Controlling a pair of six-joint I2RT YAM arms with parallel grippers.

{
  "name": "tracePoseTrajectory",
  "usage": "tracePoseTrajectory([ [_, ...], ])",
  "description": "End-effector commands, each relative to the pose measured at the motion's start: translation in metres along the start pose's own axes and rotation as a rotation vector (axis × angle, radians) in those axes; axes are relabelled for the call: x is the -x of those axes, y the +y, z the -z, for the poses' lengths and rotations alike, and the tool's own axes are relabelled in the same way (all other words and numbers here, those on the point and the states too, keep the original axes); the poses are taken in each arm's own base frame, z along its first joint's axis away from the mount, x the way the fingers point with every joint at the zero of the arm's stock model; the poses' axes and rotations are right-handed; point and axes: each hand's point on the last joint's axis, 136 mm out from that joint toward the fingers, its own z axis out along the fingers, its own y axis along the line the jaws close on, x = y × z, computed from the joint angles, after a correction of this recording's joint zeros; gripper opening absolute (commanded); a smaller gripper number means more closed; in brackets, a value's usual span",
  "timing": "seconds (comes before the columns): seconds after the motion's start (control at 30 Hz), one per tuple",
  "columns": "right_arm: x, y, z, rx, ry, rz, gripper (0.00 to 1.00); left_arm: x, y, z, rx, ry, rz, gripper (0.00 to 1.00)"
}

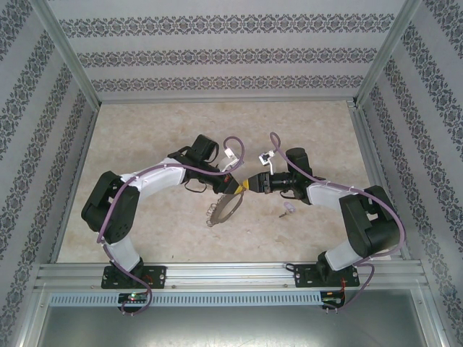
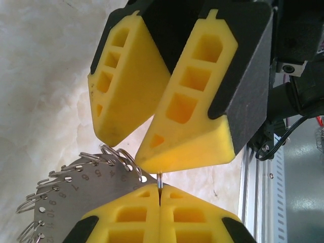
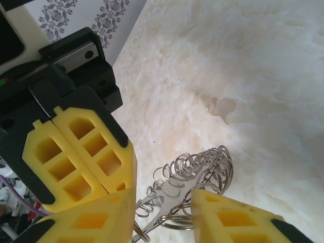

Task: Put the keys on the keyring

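The keyring is a grey metal disc with numbered holes, its rim strung with several silvery split rings. It hangs between the two arms above the table. My left gripper is shut on a split ring at the disc's end, and the numbered face spreads away to the left. My right gripper faces it from the right with its yellow fingers apart, astride the rings at the disc's rim. One loose key, small and pale-headed, lies on the table below the right arm's wrist.
The pale stone-patterned table is walled by patterned panels at the back and sides. An aluminium rail runs along the near edge, carrying both arm bases. Purple cables loop above each wrist.
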Motion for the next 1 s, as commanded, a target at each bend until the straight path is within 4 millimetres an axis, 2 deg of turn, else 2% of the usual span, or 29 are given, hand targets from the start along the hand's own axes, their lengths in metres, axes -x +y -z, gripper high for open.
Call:
tracePoseTrajectory([
  [0.0, -0.010, 0.005, -0.002, 0.037, 0.019, 0.004, 0.37, 0.020, -0.008, 0.015, -0.009, -0.055, -0.046, 0.00],
  [0.27, -0.003, 0.006, 0.009, 0.004, -0.036, 0.014, 0.36, 0.021, -0.008, 0.016, -0.007, -0.055, -0.052, 0.00],
  [0.5, 0.000, 0.017, 0.015, 0.027, -0.053, 0.027, 0.33, 0.021, -0.008, 0.016, -0.006, -0.054, -0.053, 0.00],
  [0.7, -0.004, 0.022, 0.010, 0.059, -0.024, 0.028, 0.32, 0.022, -0.008, 0.016, -0.006, -0.055, -0.058, 0.00],
  [0.97, -0.005, 0.016, -0.003, 0.065, -0.003, 0.017, 0.32, 0.024, -0.010, 0.017, -0.009, -0.057, -0.061, 0.00],
])
